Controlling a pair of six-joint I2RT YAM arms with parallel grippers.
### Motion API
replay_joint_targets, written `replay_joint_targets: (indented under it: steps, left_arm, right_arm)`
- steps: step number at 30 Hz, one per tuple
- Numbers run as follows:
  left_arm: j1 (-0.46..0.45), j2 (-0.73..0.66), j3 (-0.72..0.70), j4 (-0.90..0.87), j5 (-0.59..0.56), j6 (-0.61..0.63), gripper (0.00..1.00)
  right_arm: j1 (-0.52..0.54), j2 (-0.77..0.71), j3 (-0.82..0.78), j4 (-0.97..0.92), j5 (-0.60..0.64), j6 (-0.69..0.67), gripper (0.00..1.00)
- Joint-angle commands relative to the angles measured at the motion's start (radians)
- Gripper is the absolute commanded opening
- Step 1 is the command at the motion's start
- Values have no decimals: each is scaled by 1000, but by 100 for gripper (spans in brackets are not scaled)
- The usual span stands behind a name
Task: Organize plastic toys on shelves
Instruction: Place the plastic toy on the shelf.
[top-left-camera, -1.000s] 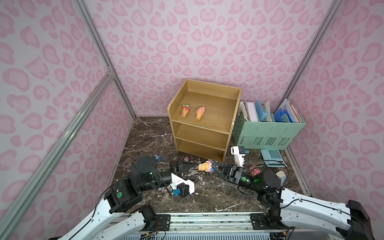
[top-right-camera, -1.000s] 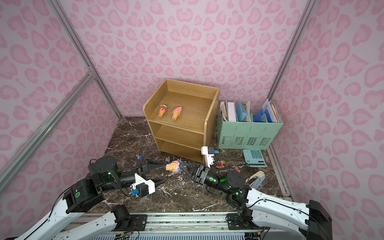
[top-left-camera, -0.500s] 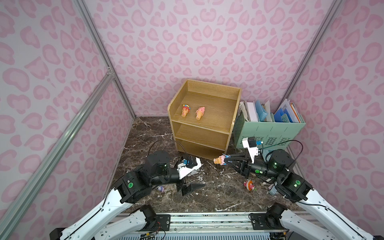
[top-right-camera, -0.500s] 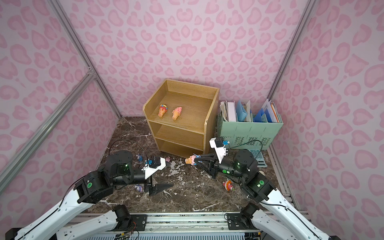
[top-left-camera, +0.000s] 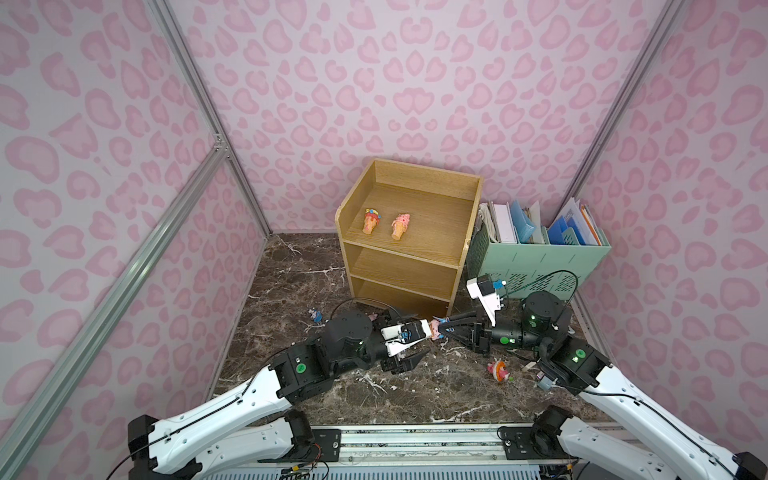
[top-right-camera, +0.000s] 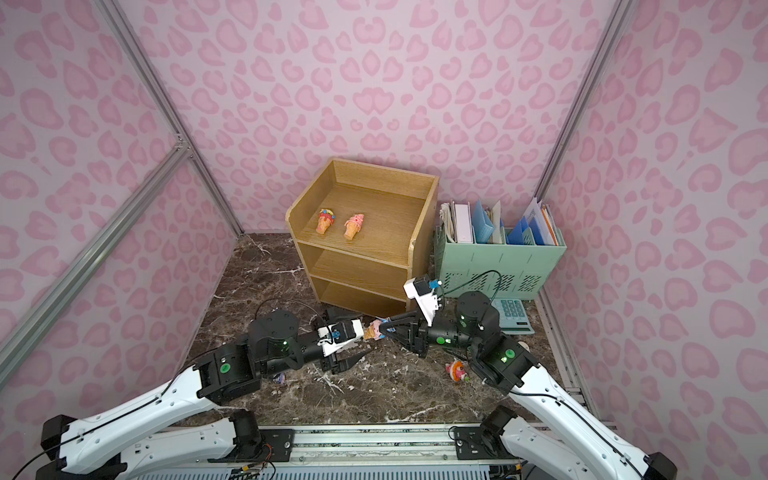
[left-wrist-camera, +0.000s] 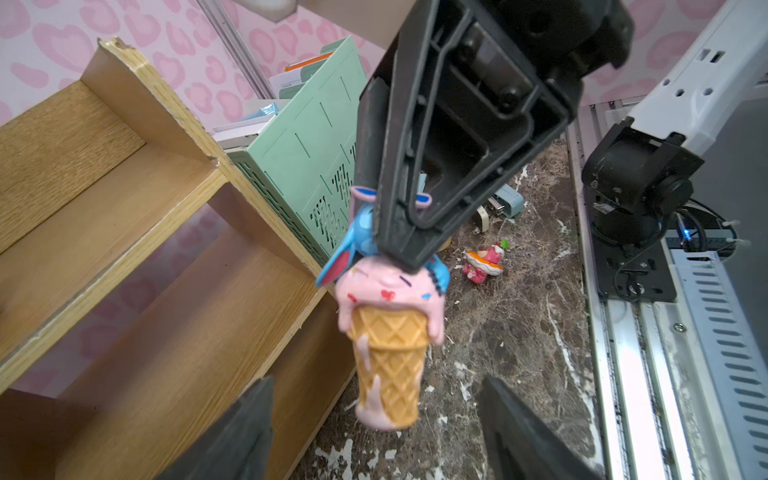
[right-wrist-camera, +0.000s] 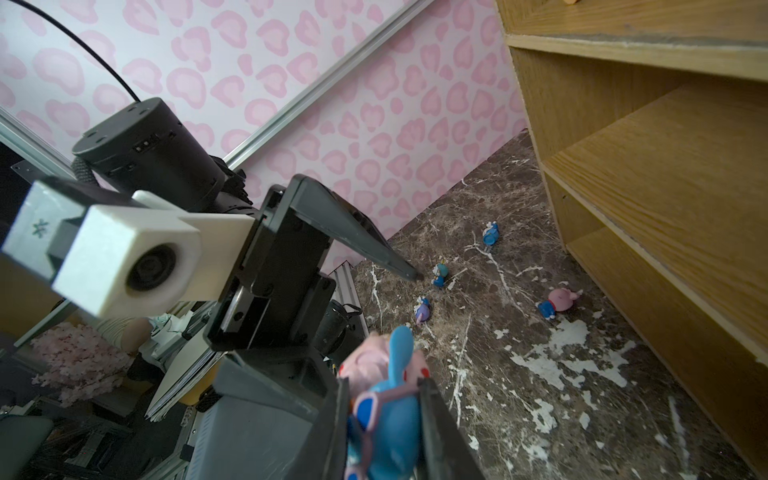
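Note:
My right gripper (top-left-camera: 444, 328) (right-wrist-camera: 384, 382) is shut on the blue character topping an ice-cream cone toy (left-wrist-camera: 390, 353) (top-right-camera: 372, 331), held above the floor in front of the shelves (top-left-camera: 407, 266). The cone's tip points at my left gripper (left-wrist-camera: 376, 382) (top-left-camera: 424, 340). That gripper is open, with a finger on each side of the tip and clear of it. Two cone toys (top-left-camera: 371, 221) (top-left-camera: 400, 226) lie on the top tier. The two lower tiers are bare. Loose toys lie on the floor: a pink one with an orange ring (top-left-camera: 497, 369) and small blue ones (right-wrist-camera: 439, 274) (right-wrist-camera: 490, 237).
A mint green file organizer (top-left-camera: 536, 257) full of papers stands right of the shelves, with a mint calculator (top-right-camera: 513, 316) in front of it. A pink toy (right-wrist-camera: 559, 301) lies near the shelf foot, and a purple one (right-wrist-camera: 423, 311) toward the front left of the floor. Pink walls close in three sides.
The right arm sank a little and swung its cone toy level in front of the shelves. The left gripper moved right toward it and now flanks the cone's tip.

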Motion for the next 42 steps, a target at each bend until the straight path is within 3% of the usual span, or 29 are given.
replay_joint_targets:
  steps: [1,6,12,16,21,23,26,28,35,42]
  left_arm:
    - [-1,26,13,45,-1,-6,71]
    - [-1,39,18,35,8,-23,52]
    - [-1,45,27,11,28,-33,36]
    - [-1,45,44,-20,28,-36,19]
    - [-1,32,71,-61,-24,-101,17]
    - [-1,25,70,-49,-85,-155,17]
    - [4,32,99,-33,-158,-199,17]
    - [17,71,163,-28,-204,-263,17]
    - [113,352,593,-220,-304,-583,17]
    - [118,712,1093,-566,-560,-725,17]
  right_arm:
    - [1,1,-1,47,-15,10,16]
    - [1,2,-9,50,-10,10,17]
    - [1,1,-16,61,-5,11,19]
    - [1,-2,-19,65,2,15,25]
    - [-6,-54,10,-15,130,-19,71]
    - [-41,-103,23,-53,183,-34,80]
    - [-172,-191,18,-102,235,-20,84]
    - [-281,-232,-1,-134,248,2,84]
    - [-668,-289,-109,-107,8,99,82]
    - [-699,-312,-103,-108,-1,103,82]
